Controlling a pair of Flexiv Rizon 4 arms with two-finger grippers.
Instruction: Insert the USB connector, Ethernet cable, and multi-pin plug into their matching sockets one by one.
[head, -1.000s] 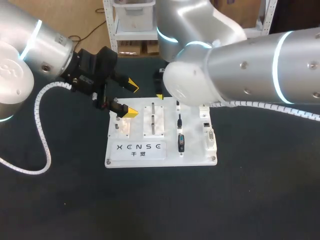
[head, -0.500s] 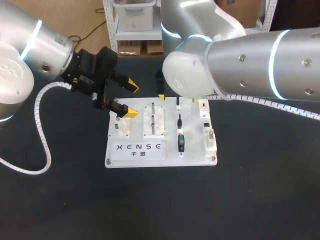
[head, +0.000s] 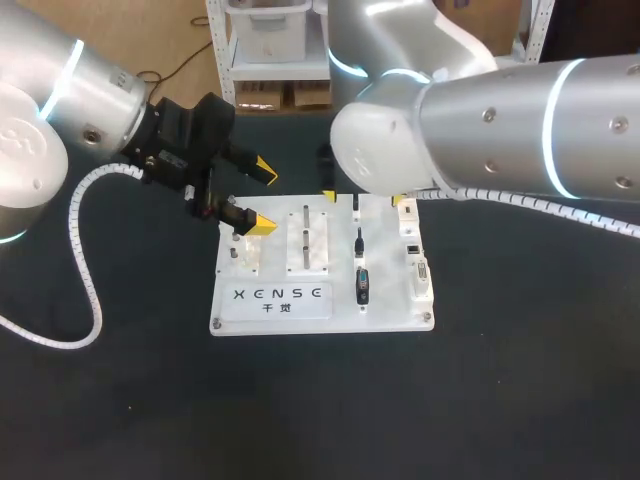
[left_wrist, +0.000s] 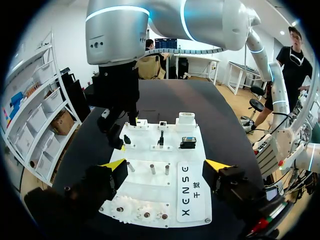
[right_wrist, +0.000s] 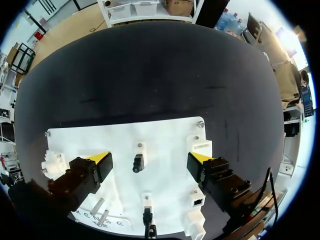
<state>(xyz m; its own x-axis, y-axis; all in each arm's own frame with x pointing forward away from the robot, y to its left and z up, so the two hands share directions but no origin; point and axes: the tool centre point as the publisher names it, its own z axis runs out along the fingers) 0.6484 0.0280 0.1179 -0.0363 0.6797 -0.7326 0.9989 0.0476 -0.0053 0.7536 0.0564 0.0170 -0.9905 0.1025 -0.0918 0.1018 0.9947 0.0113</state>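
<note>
Head view, upper left: left gripper (head: 262, 198) hangs over the far left corner of the white rectangular plastic board (head: 390, 305); fingers wide apart, nothing between them; well apart from any plug.

Centre right of the board: three plugs in one column running from far edge to near edge; small black plug (head: 355, 204) farthest, black plug on a short lead (head: 357, 240) in the middle, black-and-blue connector (head: 362, 285) nearest; which is USB, Ethernet or multi-pin cannot be told.

Right edge of the board: white socket blocks (head: 415, 250) in a row just beside the column; no plug sits in them.

Upper centre right: right gripper (head: 365, 198), fingers apart, straddles the small black plug without touching it; right wrist view confirms a gap on both sides.

Judgement: right arm far nearer; the plug's long axis seems to follow the column, so the fingers would close across it.
</note>
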